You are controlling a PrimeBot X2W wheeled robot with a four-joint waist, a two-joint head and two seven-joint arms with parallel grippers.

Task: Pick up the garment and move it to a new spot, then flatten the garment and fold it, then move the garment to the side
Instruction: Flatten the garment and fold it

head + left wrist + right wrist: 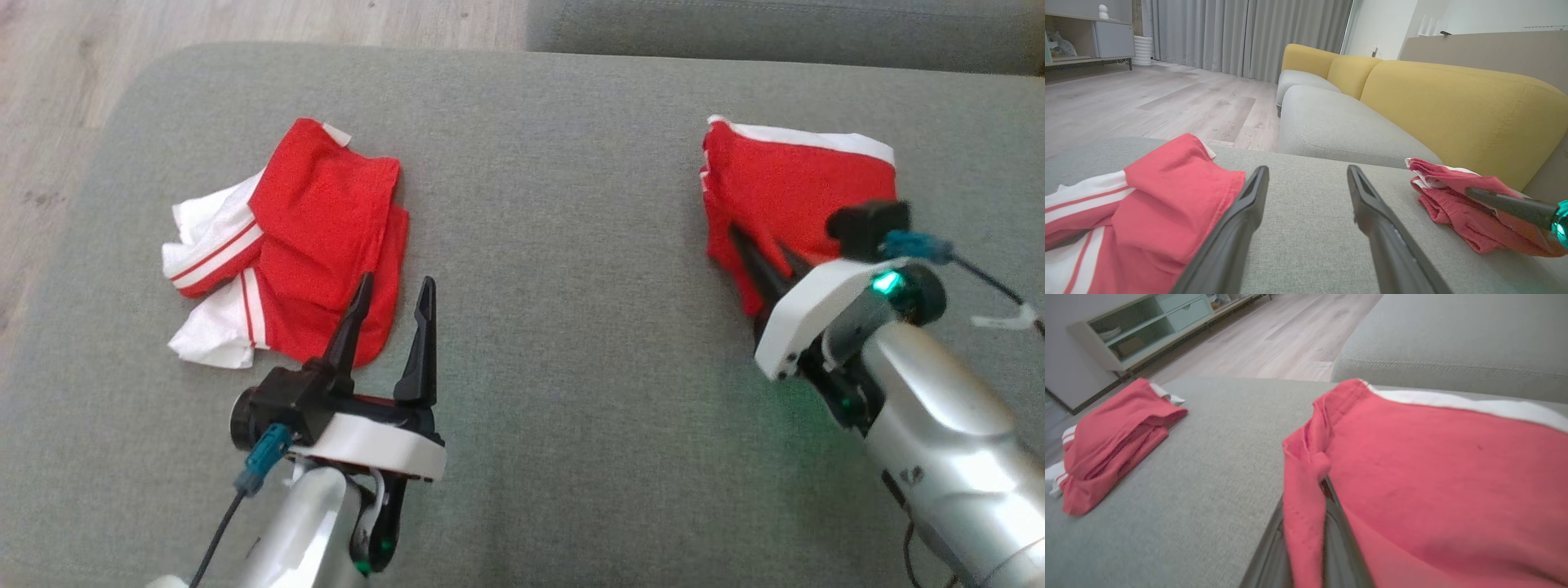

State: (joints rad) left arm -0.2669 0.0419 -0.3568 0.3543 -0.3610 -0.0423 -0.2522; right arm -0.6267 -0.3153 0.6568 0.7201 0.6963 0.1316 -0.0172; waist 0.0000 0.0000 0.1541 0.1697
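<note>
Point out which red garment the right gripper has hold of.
The folded garment on the robot's right, white band along its far edge: the right gripper is shut on it. The crumpled garment lies ungripped.

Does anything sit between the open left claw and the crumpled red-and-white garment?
Nothing visible does. The left claw stands open right at the edge of the crumpled garment. The folded garment, in the shut right claw, lies apart across the cushion.
</note>
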